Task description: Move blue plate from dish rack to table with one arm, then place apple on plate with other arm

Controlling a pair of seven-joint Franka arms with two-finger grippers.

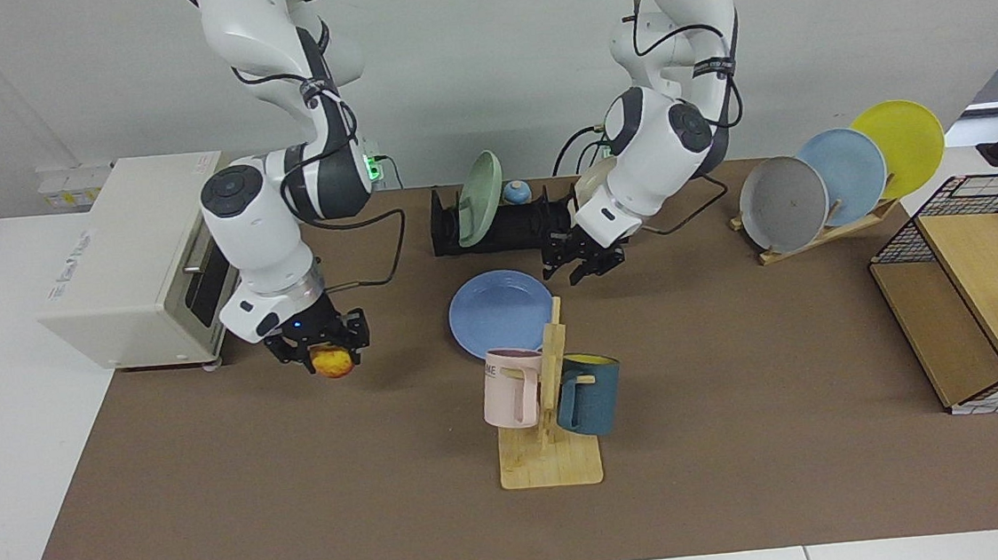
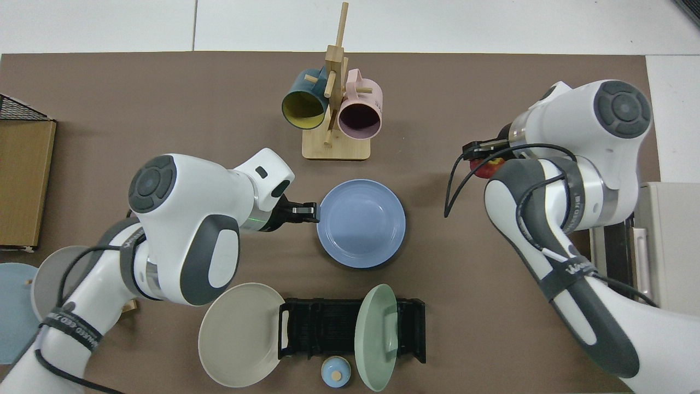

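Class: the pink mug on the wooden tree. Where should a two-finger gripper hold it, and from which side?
Probably the pink mug by its rim wall, one finger inside the mouth, coming from above, on the robot arms' side. In the top view its open mouth faces up and toward the robot arms, and the mug tree blocks the handle side.

Pink mug (image 1: 512,387) shows "ME"; arm-strap (image 2: 575,266) and toaster-oven (image 1: 74,260) txt too small to read.
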